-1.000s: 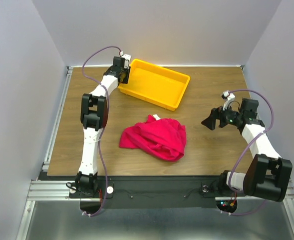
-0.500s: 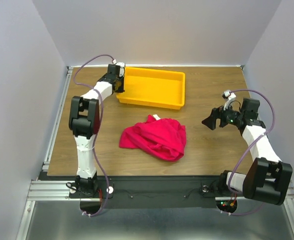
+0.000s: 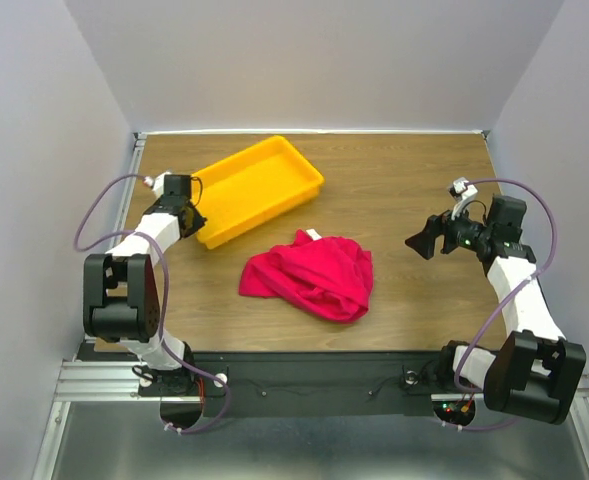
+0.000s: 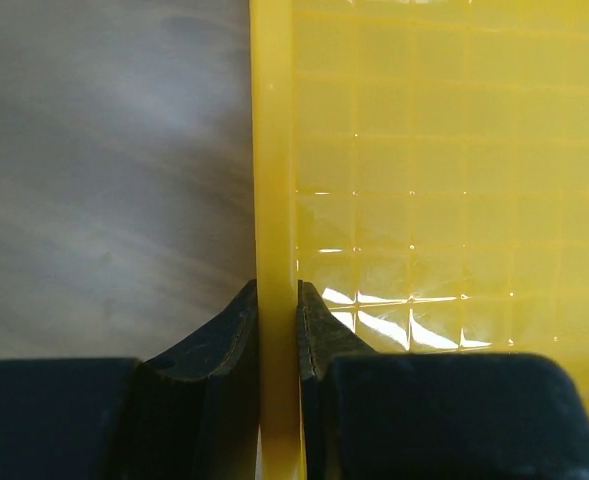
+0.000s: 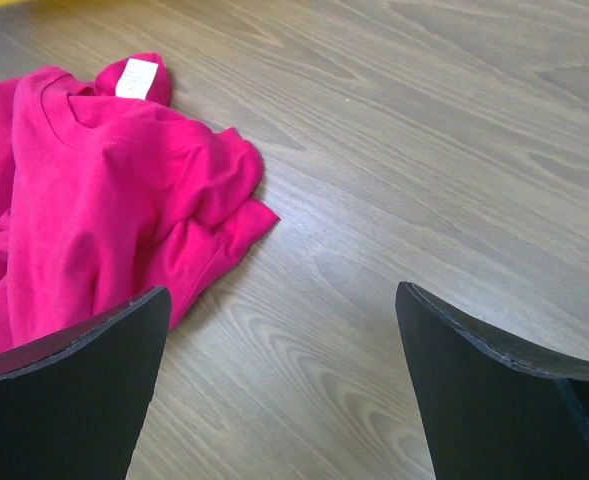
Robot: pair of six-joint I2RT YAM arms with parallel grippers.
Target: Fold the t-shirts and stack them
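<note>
On left, left gripper clamps yellow tray rim; right gripper wide open, empty; crumpled t-shirt cut off by frame edge

You had bare wooden tabletop free across the far right, and a wide lane ran between your right gripper and the crumpled crimson-red cotton t-shirt. On the left, the slanted yellow plastic tray blocked the way just beyond the shirt, your left gripper pinched on its rim. Pale grey walls hemmed three sides.
</note>
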